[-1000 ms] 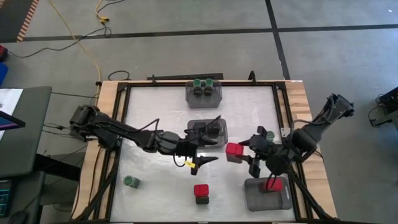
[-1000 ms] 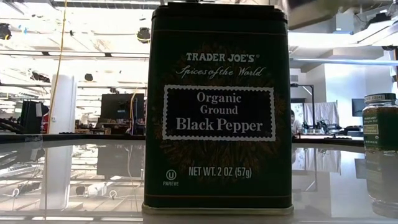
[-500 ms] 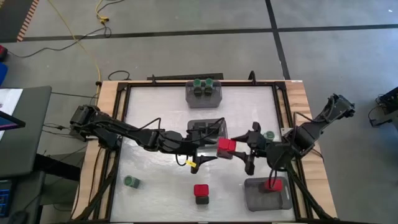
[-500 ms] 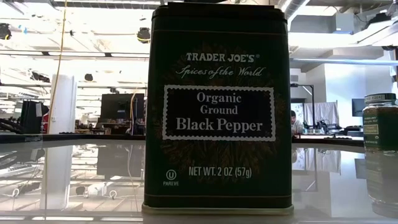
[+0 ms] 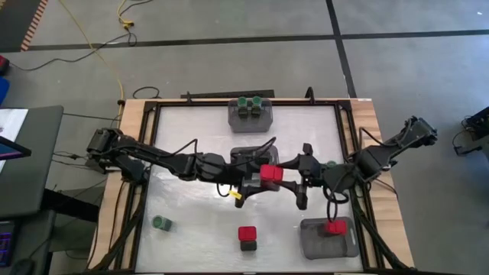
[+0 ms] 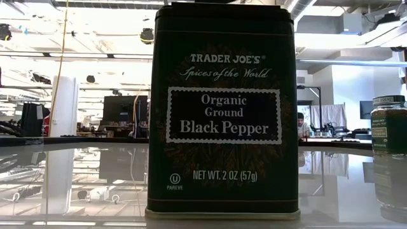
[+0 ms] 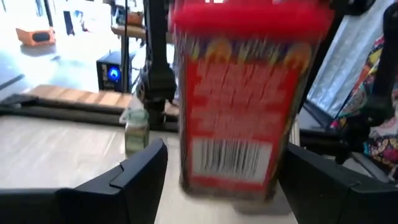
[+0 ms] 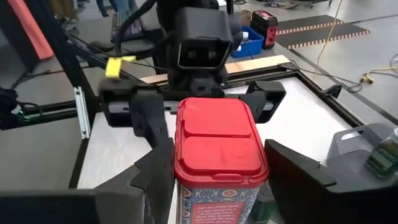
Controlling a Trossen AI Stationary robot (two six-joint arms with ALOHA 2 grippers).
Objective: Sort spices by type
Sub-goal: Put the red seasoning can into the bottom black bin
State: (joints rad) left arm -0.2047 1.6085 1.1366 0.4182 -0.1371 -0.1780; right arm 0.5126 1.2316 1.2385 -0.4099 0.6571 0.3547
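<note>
A spice jar with a square red cap stands upright between my two grippers, by the near edge of the middle bin. My right gripper comes from the table's right and is shut on it. My left gripper faces it from the left, open, with one finger on either side of the jar; whether they touch it I cannot tell. Another red-capped jar and a green-capped jar stand on the table near the front. My right gripper pinches the red-capped jar's body just below the cap between its two fingers, one on each side. The fingers come level from the table's right. The jar stays upright with its red cap above the fingers.
Far bin with green-capped jars. The middle bin holds black-topped jars. Near-right bin with one red-capped jar. A green-capped jar stands by the right arm. In the low view a black pepper tin fills the frame, with a green-capped jar at its right.
My right gripper has carried the red-capped jar toward the table's left and slightly toward the far edge, up to the left gripper. The left gripper has shifted a little toward the far edge, so its open fingers now flank the jar.
</note>
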